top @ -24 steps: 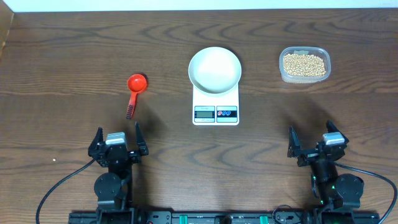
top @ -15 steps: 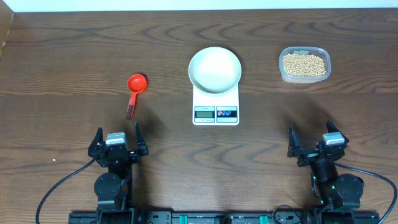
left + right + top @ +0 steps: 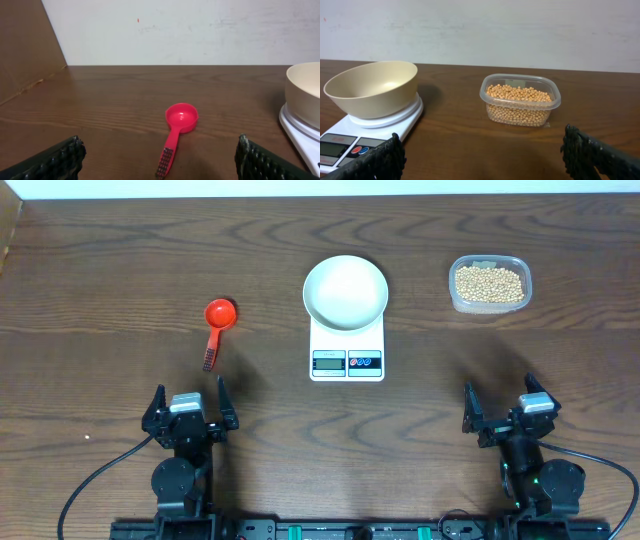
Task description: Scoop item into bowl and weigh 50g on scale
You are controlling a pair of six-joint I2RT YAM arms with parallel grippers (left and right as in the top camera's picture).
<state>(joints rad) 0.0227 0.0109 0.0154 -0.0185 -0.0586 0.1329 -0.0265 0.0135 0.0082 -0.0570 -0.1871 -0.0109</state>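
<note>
Our left tool [image 3: 190, 396] sits at the near edge of the counter [image 3: 100, 270], jaws spread wide and holding nothing. Our right tool [image 3: 498, 394] sits the same way, wide apart and empty.

Ahead of the left tool the red scoop [image 3: 214, 328] lies flat on the counter, cup away from us and handle pointing back toward us. At centre the scale [image 3: 347, 362] carries the bowl [image 3: 345, 290], which looks empty. Ahead of the right tool, well apart from the scale, stands the clear tub [image 3: 453, 288], with the beans [image 3: 488, 282] all inside it. We judge that nothing of the task is begun.

The scoop handle is thin and lies flat, so a grasp coming down on it could slip or push it aside. Round beans roll, so a full scoop carried tilted could shed them on the counter. Nudging the bowl or pressing the scale would spoil the reading, and a fast pour could overshoot the weight. We cannot read the display.

Against the earlier overhead frames we see no difference: tools, scoop, bowl and tub sit where they were.
</note>
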